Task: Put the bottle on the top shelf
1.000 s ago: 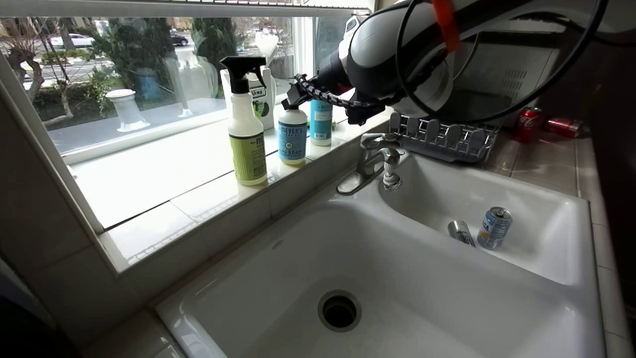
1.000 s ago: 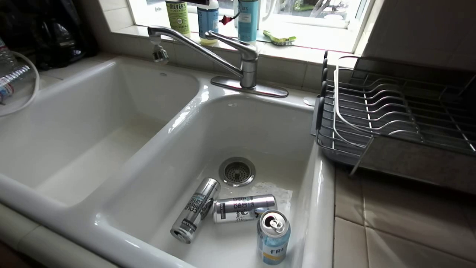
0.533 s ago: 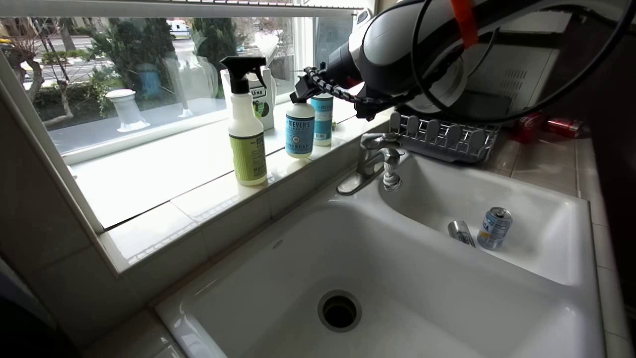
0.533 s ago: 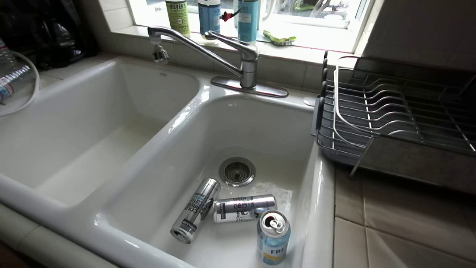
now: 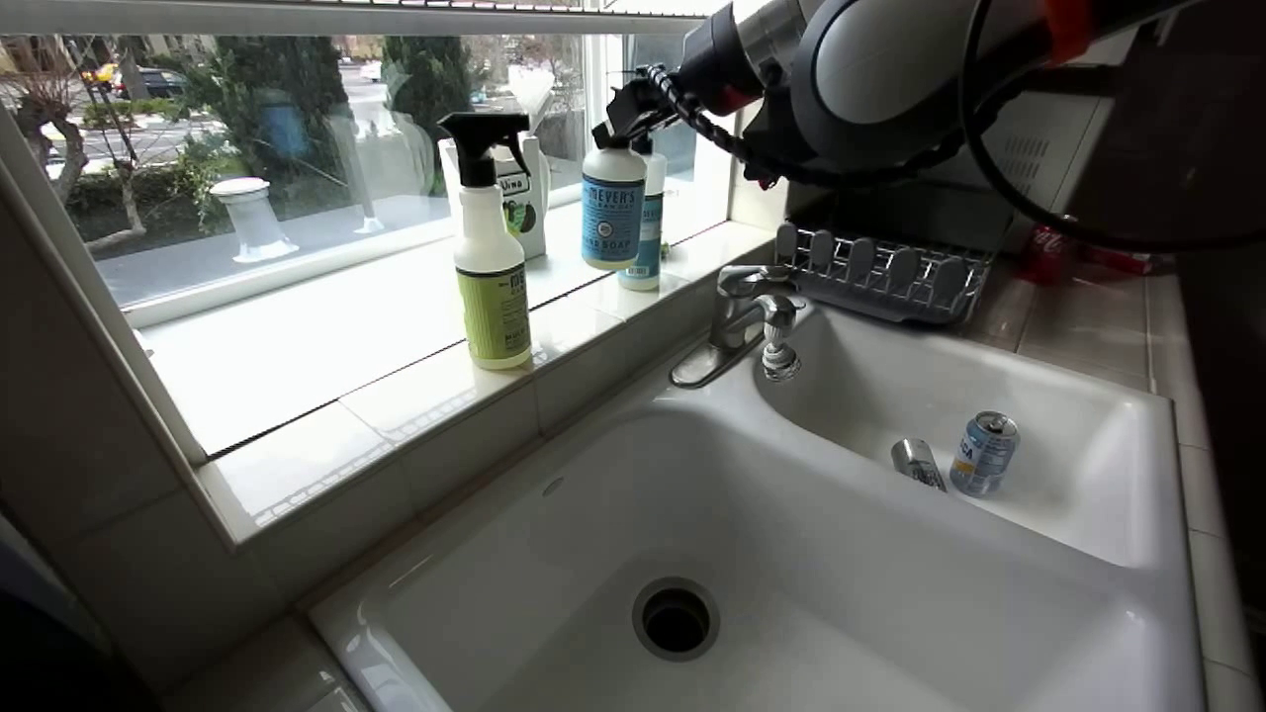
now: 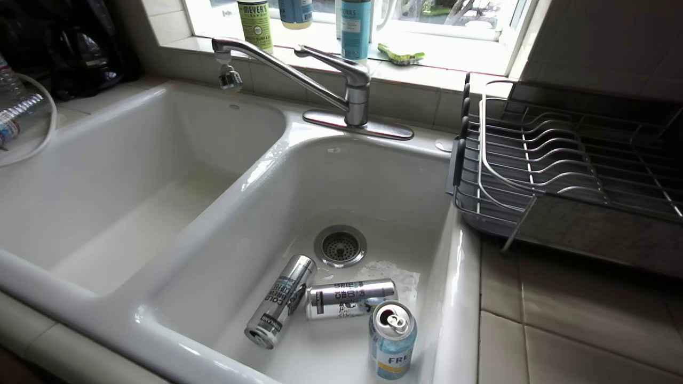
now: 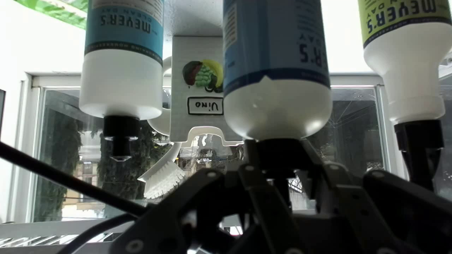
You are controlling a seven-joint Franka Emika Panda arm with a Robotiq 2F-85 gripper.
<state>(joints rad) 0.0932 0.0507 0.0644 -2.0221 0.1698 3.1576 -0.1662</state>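
Note:
The bottle, short and wide with a blue label, hangs upright above the window sill (image 5: 396, 415) in an exterior view (image 5: 613, 222). Its lower part shows at the top of an exterior view (image 6: 296, 15). My gripper (image 5: 615, 136) is shut on its black pump top. In the wrist view, which is upside down, my gripper (image 7: 281, 151) has a finger on each side of the black neck of the bottle (image 7: 277, 106). A wire shelf (image 5: 554, 8) shows at the top of an exterior view, and slats of it (image 7: 46, 240) in the wrist view.
A yellow-green spray bottle (image 5: 497, 307) and a slim teal bottle (image 6: 355, 32) stand on the sill, either side of the held bottle. A white "Vino" container (image 7: 197, 77) stands behind. The faucet (image 6: 356, 101), dish rack (image 6: 555, 154) and cans (image 6: 392, 341) are below.
The bottle has been lifted off the sill in my gripper. In an exterior view it has moved up and right, and now partly covers the teal bottle.

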